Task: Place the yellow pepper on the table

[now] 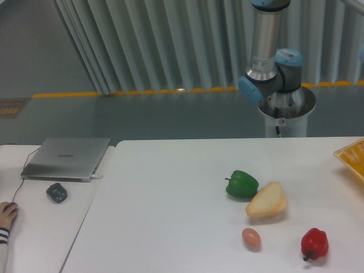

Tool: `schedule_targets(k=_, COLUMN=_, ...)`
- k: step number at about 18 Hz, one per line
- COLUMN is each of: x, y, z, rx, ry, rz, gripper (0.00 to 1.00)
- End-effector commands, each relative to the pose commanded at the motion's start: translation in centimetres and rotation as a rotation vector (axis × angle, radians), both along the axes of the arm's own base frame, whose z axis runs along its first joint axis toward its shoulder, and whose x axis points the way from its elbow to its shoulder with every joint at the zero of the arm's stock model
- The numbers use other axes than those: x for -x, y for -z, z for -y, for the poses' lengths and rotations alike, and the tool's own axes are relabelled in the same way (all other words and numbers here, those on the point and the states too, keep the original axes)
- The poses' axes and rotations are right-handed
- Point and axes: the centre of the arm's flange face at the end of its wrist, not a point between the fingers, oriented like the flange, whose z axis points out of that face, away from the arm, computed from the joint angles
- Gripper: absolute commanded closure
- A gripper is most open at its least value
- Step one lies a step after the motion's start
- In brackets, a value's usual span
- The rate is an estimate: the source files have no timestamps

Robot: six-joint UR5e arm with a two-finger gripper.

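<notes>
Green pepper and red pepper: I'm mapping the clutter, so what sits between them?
The bread lies between the green pepper and the red pepper, touching the green one, in the fixed camera view.

A silver-grey metal tube link of the robot arm (265,40) stands as a smooth brushed cylinder, capped at its top edge by a light blue plastic ring. Below it sits a rounded joint housing (277,78), grey in the body with light blue plastic covers on its ends; a small pale label marks the cover on its upper face. The joint rests on a round grey metal base (286,105) atop a white cylindrical pedestal (285,125). A small red-and-white mark shows on the pedestal's front, with a thin dark cable hanging beneath it.
</notes>
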Motion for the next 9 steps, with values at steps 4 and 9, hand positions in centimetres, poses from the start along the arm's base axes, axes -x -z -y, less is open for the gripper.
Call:
schedule_targets(k=4, x=0.1, y=0.1, z=1.6, rx=0.01, ry=-0.006, rz=0.004, gripper=0.0)
schedule_targets(k=9, x=0.4, y=0.8, z=1.8, rx=0.03, ry=-0.007, rz=0.006, gripper=0.0)
